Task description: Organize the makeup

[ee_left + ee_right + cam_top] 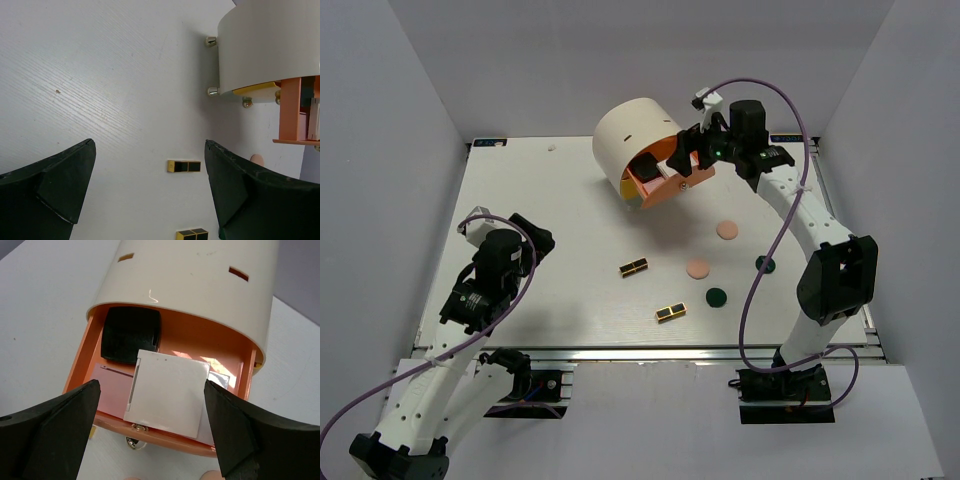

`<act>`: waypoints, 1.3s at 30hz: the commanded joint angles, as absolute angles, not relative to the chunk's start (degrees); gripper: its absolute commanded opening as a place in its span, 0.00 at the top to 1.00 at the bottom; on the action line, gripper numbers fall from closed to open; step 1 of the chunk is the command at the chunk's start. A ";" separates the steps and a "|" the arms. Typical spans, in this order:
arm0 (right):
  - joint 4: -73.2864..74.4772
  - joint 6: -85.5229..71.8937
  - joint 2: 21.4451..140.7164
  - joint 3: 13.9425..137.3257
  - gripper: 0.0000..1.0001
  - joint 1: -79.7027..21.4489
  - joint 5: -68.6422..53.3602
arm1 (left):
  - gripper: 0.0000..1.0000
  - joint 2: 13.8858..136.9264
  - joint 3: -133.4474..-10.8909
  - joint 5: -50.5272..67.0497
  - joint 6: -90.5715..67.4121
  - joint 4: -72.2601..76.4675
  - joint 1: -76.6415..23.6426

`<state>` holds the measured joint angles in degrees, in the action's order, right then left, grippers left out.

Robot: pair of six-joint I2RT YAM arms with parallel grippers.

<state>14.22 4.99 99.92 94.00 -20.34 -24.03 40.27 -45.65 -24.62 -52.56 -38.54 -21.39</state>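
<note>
Mid-table, two black-and-gold palettes [634, 267] lie lengthwise left-to-right near peach discs [697, 269] and dark green discs [716, 297], a white square card [167, 392] sits in the far orange drawer [240, 352], while left gripper [150, 145] and right gripper [690, 152] gape wide, empty.

Cream cylinder organizer [632, 135] sits at far centre of the white table [540, 230]. Its orange drawer [670, 192] sticks out toward the near right, with a yellow drawer front [630, 192] just left of it. Small slots [126, 256] in the cylinder wall, metal studs [212, 91] at its edge. Grey walls [380, 150] around.
</note>
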 commanded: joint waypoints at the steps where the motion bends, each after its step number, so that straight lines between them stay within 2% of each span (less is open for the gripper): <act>1: 10.29 11.12 97.13 97.47 0.11 -19.69 -30.74 | 0.02 39.38 -46.05 -25.14 -52.21 -38.85 -21.36; 2: 10.02 13.60 95.20 97.56 0.11 -19.34 -36.33 | 0.02 39.38 -46.14 -25.14 -52.21 -38.93 -21.36; 3: 9.50 18.76 93.71 96.08 0.22 -18.47 -39.17 | 0.02 39.29 -46.14 -25.31 -52.21 -39.11 -21.44; 4: 8.62 18.81 92.30 94.50 0.38 -18.46 -42.33 | 0.02 39.29 -46.14 -25.31 -52.29 -39.11 -21.45; 5: 9.74 27.51 89.41 93.00 0.70 -17.85 -48.54 | 0.02 38.94 -46.06 -25.23 -52.29 -39.20 -21.45; 6: 11.76 32.99 87.82 91.51 1.00 -17.75 -48.95 | 0.02 38.94 -45.79 -25.22 -52.29 -39.03 -21.45; 10: 23.25 55.93 82.71 82.99 1.00 -17.67 -50.71 | 0.02 39.20 -45.44 -24.79 -52.30 -38.41 -21.45; 11: 27.12 66.60 82.01 82.45 1.00 -17.75 -50.54 | 0.02 39.55 -45.53 -24.70 -52.21 -38.23 -21.45; 12: 35.60 72.02 82.09 82.27 1.00 -17.67 -50.02 | 0.02 39.72 -45.61 -24.61 -52.12 -38.15 -21.45; 15: 45.67 83.55 83.93 82.53 1.00 -17.84 -45.02 | 0.02 40.51 -45.79 -24.08 -51.59 -37.44 -21.45; 23: 43.86 80.33 95.97 89.99 1.00 -19.42 -26.65 | 0.02 42.45 -47.11 -23.46 -50.63 -36.56 -21.44; 28: 39.82 80.25 100.45 92.99 1.00 -20.30 -25.58 | 0.02 41.75 -46.50 -23.47 -51.15 -36.47 -21.44; 39: 19.53 69.80 103.01 92.73 1.00 -22.50 -26.54 | 0.02 40.70 -46.85 -24.34 -51.50 -38.41 -21.36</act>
